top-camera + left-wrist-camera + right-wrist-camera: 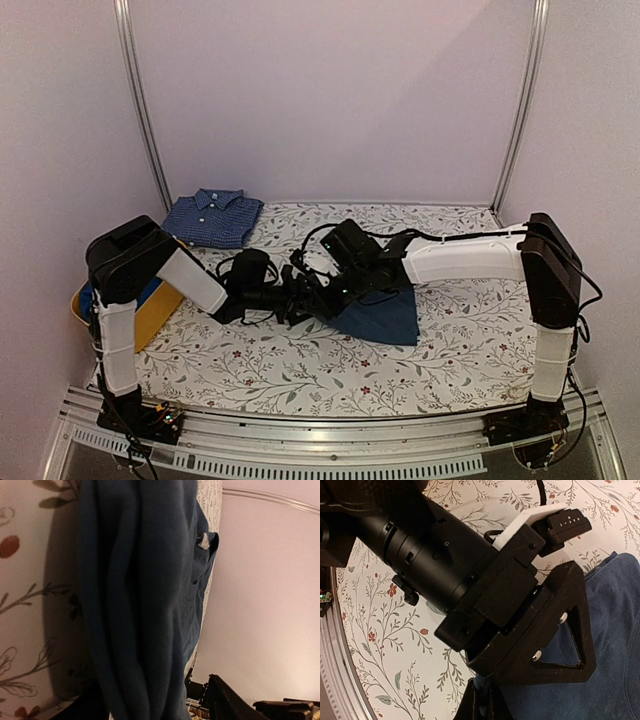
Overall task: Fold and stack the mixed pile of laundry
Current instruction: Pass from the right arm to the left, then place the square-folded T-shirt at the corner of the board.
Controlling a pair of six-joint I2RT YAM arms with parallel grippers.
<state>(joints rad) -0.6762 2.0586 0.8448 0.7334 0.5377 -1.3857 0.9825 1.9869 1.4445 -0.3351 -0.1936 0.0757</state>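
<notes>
One floral tablecloth point(300, 372) — navy garment point(388, 316) — lilac walls point(330, 100)

From my remote station I see the left arm point(118, 340) and right arm point(465, 258) in white shells over black joints, black cables point(330, 232) looping off them, and the left gripper point(312, 298) built on a black triangular frame with silver screws point(563, 618).

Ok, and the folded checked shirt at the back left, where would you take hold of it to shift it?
Probably by its near edge, coming in low from the near side. The checked shirt lies flat, folded into a rough rectangle, with its collar at the far side. Pinching all the layers together along the near edge should keep the fold intact, while a grip at the collar would likely let the body hang open.
</notes>
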